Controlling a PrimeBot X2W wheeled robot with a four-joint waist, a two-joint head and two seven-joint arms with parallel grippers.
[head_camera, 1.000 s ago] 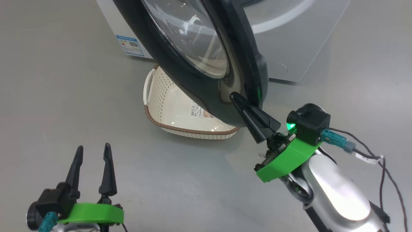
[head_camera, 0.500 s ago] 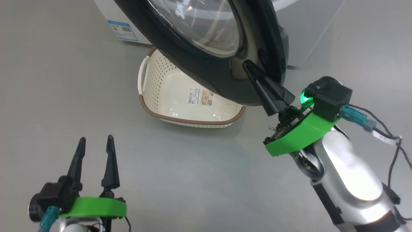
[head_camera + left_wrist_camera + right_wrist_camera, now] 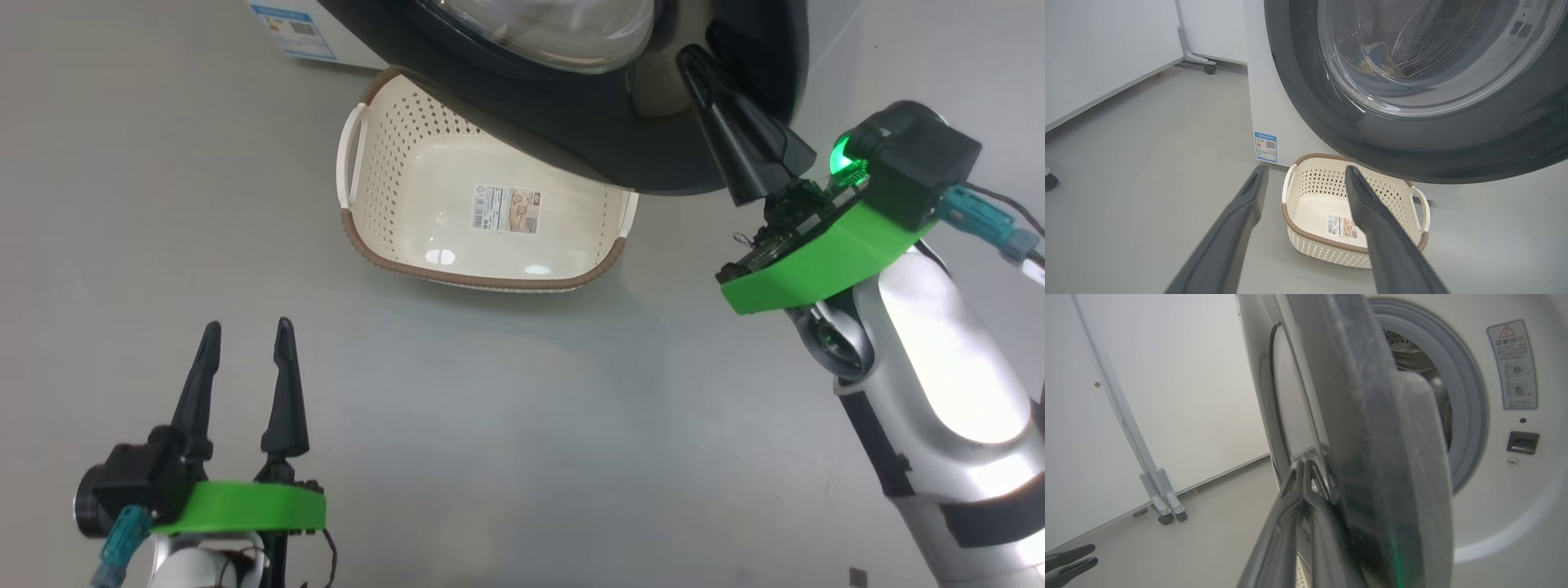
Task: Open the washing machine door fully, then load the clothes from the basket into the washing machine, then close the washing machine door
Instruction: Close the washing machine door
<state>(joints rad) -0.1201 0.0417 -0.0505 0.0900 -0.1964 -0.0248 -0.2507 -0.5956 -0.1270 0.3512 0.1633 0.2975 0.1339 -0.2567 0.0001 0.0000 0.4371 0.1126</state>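
Observation:
The washing machine door point(image 3: 604, 139), a glossy black ring around clear glass, stands partly open over the basket. My right gripper point(image 3: 692, 57) is shut with nothing in it, and its tip rests against the door's outer face near the free edge. The right wrist view has that gripper point(image 3: 1306, 463) against the door point(image 3: 1372, 428), which is seen edge-on. The cream basket point(image 3: 392, 204) with a brown rim holds nothing but a label sticker. Pale yellow and blue clothes point(image 3: 1376, 57) show through the glass, inside the drum. At the lower left my left gripper point(image 3: 245, 339) hangs open above the floor.
The white washing machine point(image 3: 1515, 490) shows its grey gasket point(image 3: 1474, 416), steel drum point(image 3: 1412, 351) and latch socket point(image 3: 1522, 442). A blue sticker point(image 3: 1265, 147) sits low on its front. A white partition on castors point(image 3: 1163, 498) stands to the left. Grey floor point(image 3: 531, 425) lies before the basket.
My right gripper has moved forward and right toward the machine, and the door has swung that way with it, uncovering more of the basket. The head camera has shifted. The left gripper stays put.

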